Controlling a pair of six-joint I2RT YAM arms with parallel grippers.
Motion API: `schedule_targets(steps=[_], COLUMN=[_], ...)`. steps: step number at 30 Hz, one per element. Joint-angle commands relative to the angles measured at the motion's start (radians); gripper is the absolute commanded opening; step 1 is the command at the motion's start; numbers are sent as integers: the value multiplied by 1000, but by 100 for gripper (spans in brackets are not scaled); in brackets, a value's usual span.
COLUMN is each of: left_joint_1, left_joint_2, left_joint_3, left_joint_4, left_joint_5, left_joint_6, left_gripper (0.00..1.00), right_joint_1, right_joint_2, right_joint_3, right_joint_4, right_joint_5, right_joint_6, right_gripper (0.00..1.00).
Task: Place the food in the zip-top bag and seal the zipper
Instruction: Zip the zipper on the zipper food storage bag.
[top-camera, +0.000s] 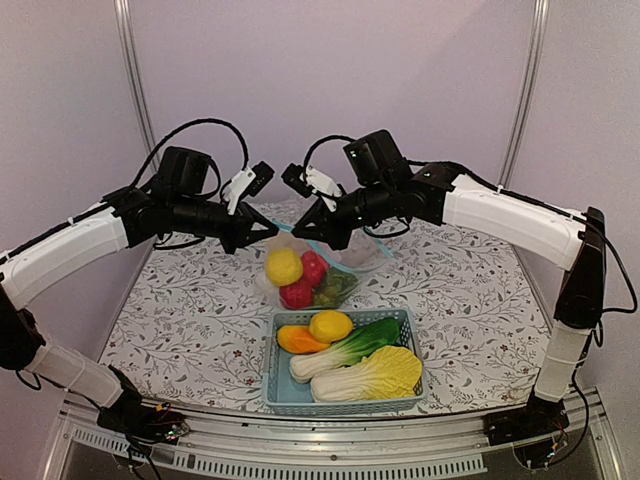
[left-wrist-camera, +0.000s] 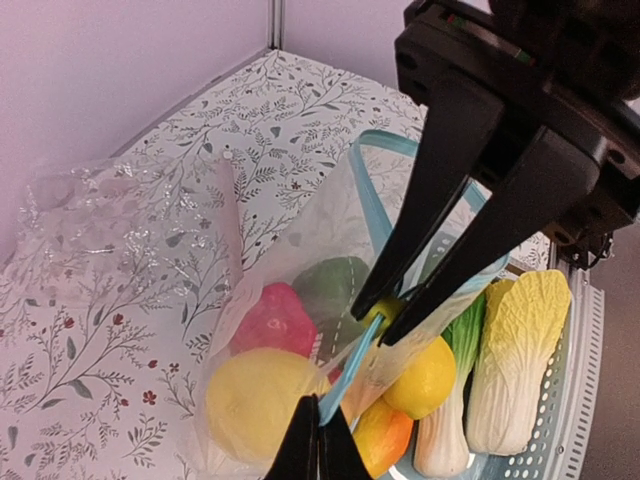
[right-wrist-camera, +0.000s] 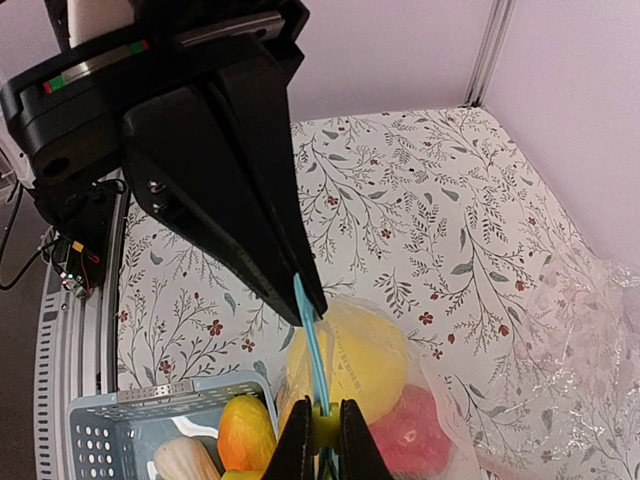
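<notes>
The left end effector is pressed together on the blue zipper of the clear bag. The right end effector pinches the same strip just beside it. The bag is on the tabletop behind the basket, with its mouth raised. It holds a lemon and a red fruit. A cabbage lies in the basket.

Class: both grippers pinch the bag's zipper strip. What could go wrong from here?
1. The left gripper and right gripper pinch only the thin zipper. The loaded bag could slip free.
2. Food is still in the basket, so sealing now would likely leave it out.
</notes>
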Motion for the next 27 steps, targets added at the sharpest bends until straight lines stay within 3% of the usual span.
schedule_targets(steps=[1, 27], left_joint_1=[54, 77], left_joint_2=[-48, -48], left_joint_3=[-4, -11], left_joint_4=[30, 45], left_joint_5=[-76, -104], left_joint_6=[-18, -36], left_gripper=[0, 0], right_joint_1=[-17, -18], right_joint_2=[-43, -93], right_joint_3=[-33, -88], right_joint_4=[-123, -123], right_joint_5=[82, 125], right_joint_6=[-3, 12], right_gripper=[3, 10])
